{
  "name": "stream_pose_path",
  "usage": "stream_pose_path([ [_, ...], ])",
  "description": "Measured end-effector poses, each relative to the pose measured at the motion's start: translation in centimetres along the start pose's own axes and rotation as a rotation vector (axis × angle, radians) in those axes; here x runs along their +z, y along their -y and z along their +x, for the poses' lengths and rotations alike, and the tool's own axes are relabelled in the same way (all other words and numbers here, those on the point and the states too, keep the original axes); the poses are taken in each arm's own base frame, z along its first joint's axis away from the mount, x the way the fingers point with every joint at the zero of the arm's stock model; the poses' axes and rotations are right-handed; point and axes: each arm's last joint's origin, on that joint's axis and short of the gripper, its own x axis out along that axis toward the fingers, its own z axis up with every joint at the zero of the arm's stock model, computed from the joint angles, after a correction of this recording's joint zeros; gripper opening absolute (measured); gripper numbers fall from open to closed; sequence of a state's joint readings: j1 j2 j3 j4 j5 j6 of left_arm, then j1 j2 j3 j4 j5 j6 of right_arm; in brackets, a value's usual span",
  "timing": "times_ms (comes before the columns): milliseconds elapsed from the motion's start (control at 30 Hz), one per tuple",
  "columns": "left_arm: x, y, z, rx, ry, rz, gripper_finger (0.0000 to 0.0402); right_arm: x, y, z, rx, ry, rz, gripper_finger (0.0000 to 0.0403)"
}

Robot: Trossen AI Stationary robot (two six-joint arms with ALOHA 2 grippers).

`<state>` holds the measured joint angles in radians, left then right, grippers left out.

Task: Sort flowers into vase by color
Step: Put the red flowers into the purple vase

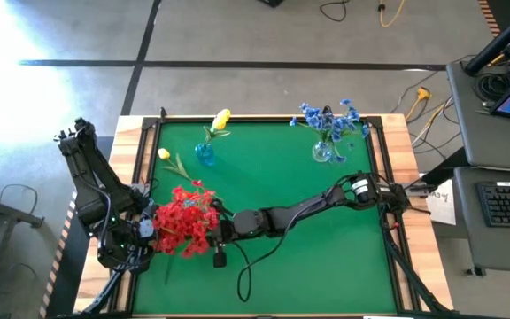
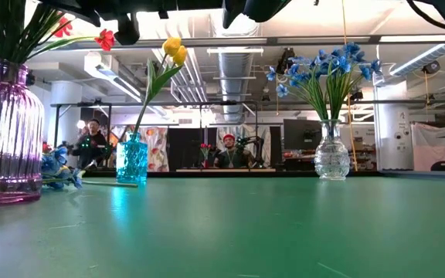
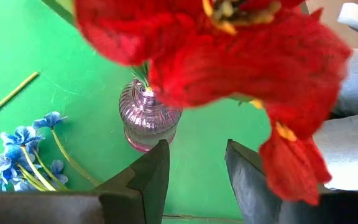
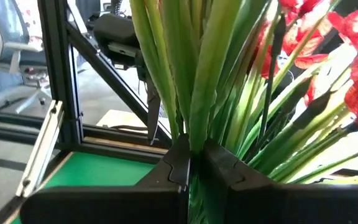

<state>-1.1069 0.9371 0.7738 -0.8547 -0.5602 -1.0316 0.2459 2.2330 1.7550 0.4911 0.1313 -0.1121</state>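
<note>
Right claw (image 4: 194, 163) is closed on my red flowers' (image 1: 187, 221) green stems near the counter's (image 1: 308, 266) front-left corner; the blossoms hide the vase.

flowers (image 1: 184, 221) in vase (image 2: 5, 131), table (image 1: 308, 266) left

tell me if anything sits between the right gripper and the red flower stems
Nothing visible does: the right gripper is already shut on green stems of the red flowers above the purple vase.

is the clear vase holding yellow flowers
No, in the low view the clear vase holds blue flowers; the yellow flower stands in the blue vase.
</note>
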Motion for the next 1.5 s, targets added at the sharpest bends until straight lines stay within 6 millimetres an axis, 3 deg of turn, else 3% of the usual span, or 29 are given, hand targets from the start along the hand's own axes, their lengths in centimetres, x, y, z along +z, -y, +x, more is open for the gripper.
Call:
stream_pose_path([
  [400,-0.1,0.0,-0.2,-0.037,-0.042,-0.091,0.0146,0.2,0.0,0.0,-0.003,0.021,-0.034,0.002],
  [900,0.4,-1.0,-1.8,-0.123,-0.04,-0.25,0.0146,-0.2,-0.6,0.0,0.009,-0.009,0.005,0.0181],
  [1500,0.8,-2.7,-3.6,-0.183,0.003,-0.332,0.0146,1.2,-0.9,-0.9,0.027,-0.081,0.038,0.0236],
])
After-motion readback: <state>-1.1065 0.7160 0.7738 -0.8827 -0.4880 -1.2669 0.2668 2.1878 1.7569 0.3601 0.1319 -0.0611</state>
